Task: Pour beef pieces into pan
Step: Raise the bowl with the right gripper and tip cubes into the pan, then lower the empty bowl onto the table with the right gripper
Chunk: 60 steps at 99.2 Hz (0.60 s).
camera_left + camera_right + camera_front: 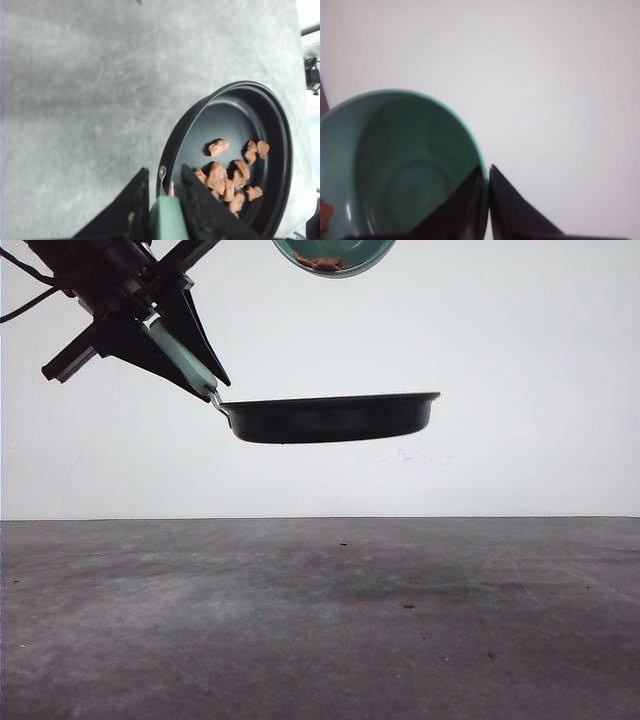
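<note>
Most of the job looks done. From the front, the left tool (185,355) clamps the mint handle, holding the shallow black frying pan (330,418) level above the grey bench (320,620), handle toward the robot's left; overhead tilts the teal bowl (335,255). Left wrist: reddish-brown beef pieces (227,177) lie in the pan. Right wrist: the right tool (487,200) pinches the bowl's rim; a few chunks remain, so tip further, keeping the pan steady.

Background stuff, nothing fancy

A teal bowl (334,254) hung up high, tilted toward the camera, above a mottled, scuffed grey worktop (320,620) with a few dark specks. A plain white wall (520,370) sat behind.
</note>
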Tool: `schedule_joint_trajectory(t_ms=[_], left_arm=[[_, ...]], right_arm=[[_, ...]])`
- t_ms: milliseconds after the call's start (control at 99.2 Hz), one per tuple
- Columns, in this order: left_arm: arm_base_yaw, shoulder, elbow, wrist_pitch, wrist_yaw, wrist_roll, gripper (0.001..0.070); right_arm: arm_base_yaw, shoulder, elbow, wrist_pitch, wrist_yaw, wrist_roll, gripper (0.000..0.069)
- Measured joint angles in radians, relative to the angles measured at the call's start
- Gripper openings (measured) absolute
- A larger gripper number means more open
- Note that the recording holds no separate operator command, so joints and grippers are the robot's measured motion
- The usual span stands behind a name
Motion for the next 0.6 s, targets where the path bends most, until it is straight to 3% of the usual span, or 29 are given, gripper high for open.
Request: schedule_joint_trajectory(t_ms=[192, 282, 605], left_arm=[[0.000, 0.000, 0.000, 0.006, 0.000, 0.000, 0.0056], [0.001, 0.000, 0.000, 0.006, 0.000, 0.000, 0.0056], [0.001, 0.000, 0.000, 0.006, 0.011, 0.000, 0.0056]], right_arm=[[-0.002, 0.052, 0.000, 0.009, 0.020, 0.003, 0.0014], [-0.002, 0.069, -0.001, 0.091, 0.048, -0.022, 0.0014], [0.015, 0.068, -0.001, 0.095, 0.064, -0.224, 0.0014]])
